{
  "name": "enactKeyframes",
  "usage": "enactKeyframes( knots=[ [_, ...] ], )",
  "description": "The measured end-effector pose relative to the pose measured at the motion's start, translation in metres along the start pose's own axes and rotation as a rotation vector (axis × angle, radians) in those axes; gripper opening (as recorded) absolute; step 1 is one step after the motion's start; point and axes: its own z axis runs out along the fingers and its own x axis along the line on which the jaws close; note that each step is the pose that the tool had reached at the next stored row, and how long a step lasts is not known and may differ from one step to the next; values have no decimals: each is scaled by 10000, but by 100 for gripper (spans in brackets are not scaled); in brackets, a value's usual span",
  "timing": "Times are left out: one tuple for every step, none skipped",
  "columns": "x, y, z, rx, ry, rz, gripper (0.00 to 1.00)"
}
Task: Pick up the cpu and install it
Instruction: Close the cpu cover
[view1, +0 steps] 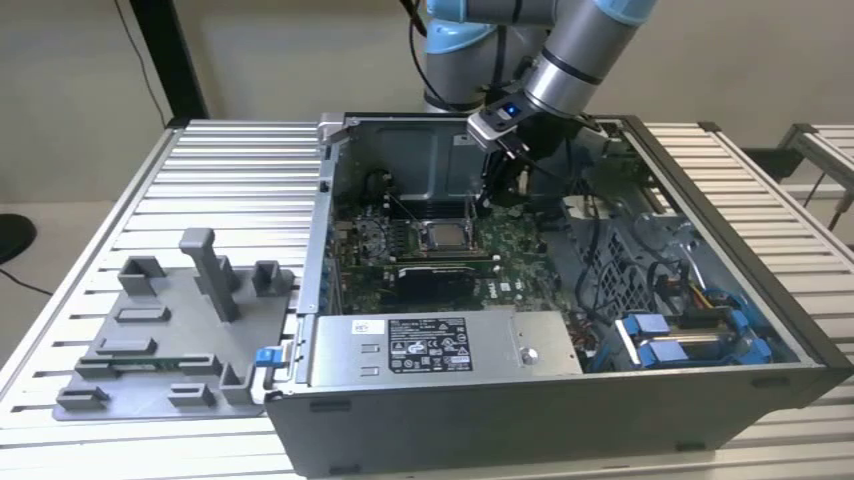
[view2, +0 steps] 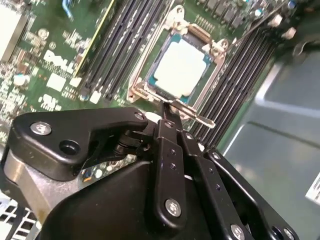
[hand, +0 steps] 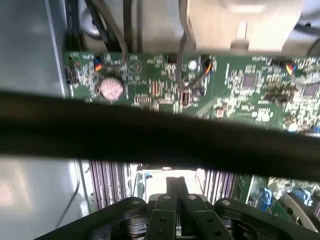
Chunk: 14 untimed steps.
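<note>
cpu (view2: 181, 65) seated in socket (view2: 139, 93) | end effector (view2: 167, 116) pinched closed, empty (tips just by lever (view2: 197, 118)) | risk: skewed descent may snag lever, shifting cpu in socket

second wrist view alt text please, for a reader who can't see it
The cpu lies silvery side up in its socket on the green motherboard, with dark memory slots on either side. The black gripper takes up the foreground, its fingers closed together with their tips at the socket's metal lever.
</note>
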Motion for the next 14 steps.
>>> enactKeyframes(
  knots=[
    [0,-26,9,7,0,0,0],
    [0,-51,18,15,0,1,0],
    [1,-76,27,23,1,-1,0],
    [1,-101,36,31,1,-1,0],
    [1,-126,44,39,2,0,0],
    [1,-151,53,47,2,0,0],
    [1,-179,62,55,0,-2,0],
    [2,-206,72,58,0,0,0],
    [2,-233,81,60,0,1,0],
    [2,-260,91,62,1,-2,0],
    [2,-288,101,62,2,-1,0],
    [2,-317,111,62,2,-1,0],
    [3,-346,121,62,1,-2,0],
    [3,-374,131,62,2,-1,0]
  ],
)
